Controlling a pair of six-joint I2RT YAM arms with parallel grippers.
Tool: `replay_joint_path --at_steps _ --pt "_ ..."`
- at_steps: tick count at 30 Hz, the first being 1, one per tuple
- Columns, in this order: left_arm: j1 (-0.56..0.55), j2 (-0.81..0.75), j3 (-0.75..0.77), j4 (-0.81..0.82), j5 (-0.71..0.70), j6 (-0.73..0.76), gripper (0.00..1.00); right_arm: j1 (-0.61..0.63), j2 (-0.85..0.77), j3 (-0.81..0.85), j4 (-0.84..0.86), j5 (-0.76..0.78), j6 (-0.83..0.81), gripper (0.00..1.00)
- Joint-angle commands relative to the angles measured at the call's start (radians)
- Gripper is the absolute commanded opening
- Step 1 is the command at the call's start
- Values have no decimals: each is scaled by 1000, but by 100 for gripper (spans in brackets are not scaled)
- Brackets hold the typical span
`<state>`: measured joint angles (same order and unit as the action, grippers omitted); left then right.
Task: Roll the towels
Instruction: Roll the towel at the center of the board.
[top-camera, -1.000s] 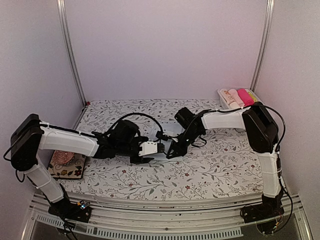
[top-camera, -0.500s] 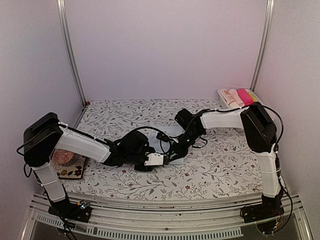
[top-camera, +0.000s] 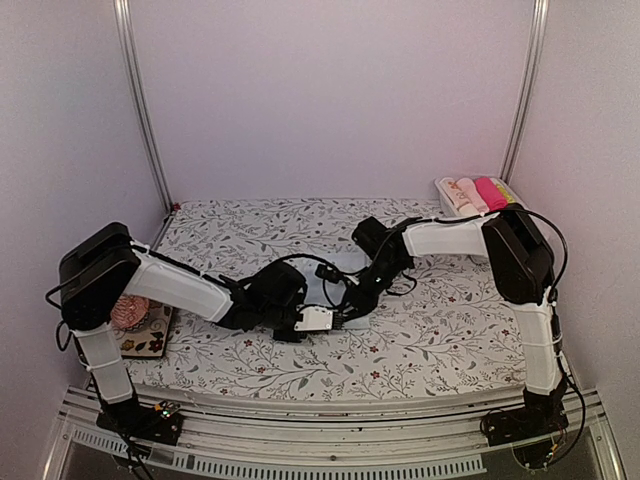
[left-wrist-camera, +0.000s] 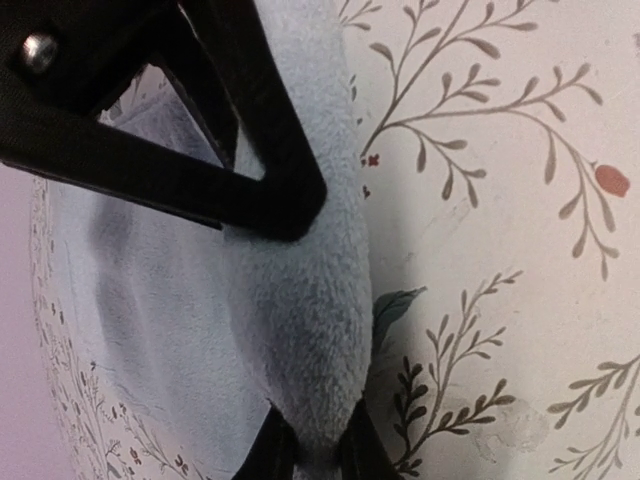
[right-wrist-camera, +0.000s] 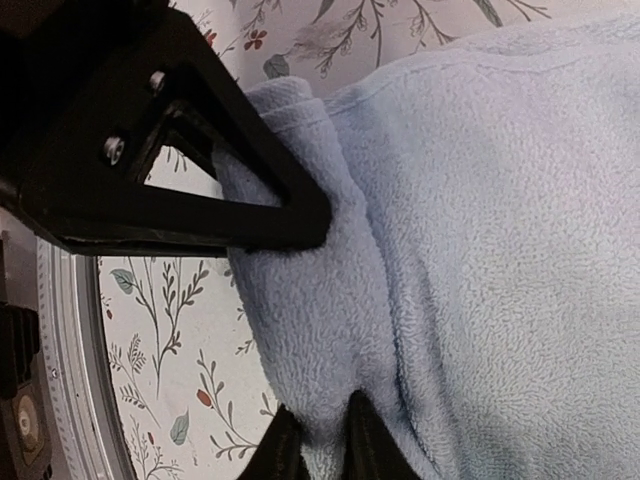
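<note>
A light blue towel (top-camera: 338, 266) lies flat in the middle of the table, its near edge turned over into a thick fold (left-wrist-camera: 300, 320). Both grippers meet at that fold. My left gripper (left-wrist-camera: 310, 455) is shut on the light blue towel, with the fold pinched between its fingertips (left-wrist-camera: 268, 455). My right gripper (right-wrist-camera: 318, 445) is slightly open around the same fold (right-wrist-camera: 300, 300), close beside the left one. In the top view the left gripper (top-camera: 328, 320) and right gripper (top-camera: 352, 306) nearly touch. Each wrist view shows the other gripper's black finger (right-wrist-camera: 200, 170) across the top.
A white tray (top-camera: 443, 200) at the back right holds rolled cloths (top-camera: 475, 193) in cream, pink and hot pink. A pink knitted lump (top-camera: 128, 312) sits on a floral pad (top-camera: 140, 340) at the left edge. Metal posts (top-camera: 140, 100) stand at the back corners.
My left arm has swung right and nearer, down to the towel's near edge, and its gripper has closed on the fold. The right arm has hardly moved.
</note>
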<state>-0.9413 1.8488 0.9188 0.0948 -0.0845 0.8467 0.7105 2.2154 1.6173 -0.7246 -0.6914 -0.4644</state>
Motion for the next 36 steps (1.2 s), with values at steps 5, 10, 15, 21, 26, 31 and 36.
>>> replay_joint_path --at_steps 5,10,15,21,26,31,36 --pt "47 46 183 -350 259 -88 0 -35 -167 -156 118 141 -56 40" --pt "89 92 263 -460 372 -127 0 -37 -316 -309 278 192 -107 53" --pt "124 184 368 -568 476 -157 0 -37 -503 -508 453 217 -188 59" --pt "190 315 511 -697 586 -196 4 7 -654 -711 616 284 -280 59" --pt "232 385 608 -780 688 -224 5 64 -705 -837 747 353 -365 58" --pt "259 428 671 -847 775 -225 8 111 -646 -847 835 448 -417 58" --pt "270 462 705 -887 823 -228 9 135 -553 -814 905 507 -468 57"
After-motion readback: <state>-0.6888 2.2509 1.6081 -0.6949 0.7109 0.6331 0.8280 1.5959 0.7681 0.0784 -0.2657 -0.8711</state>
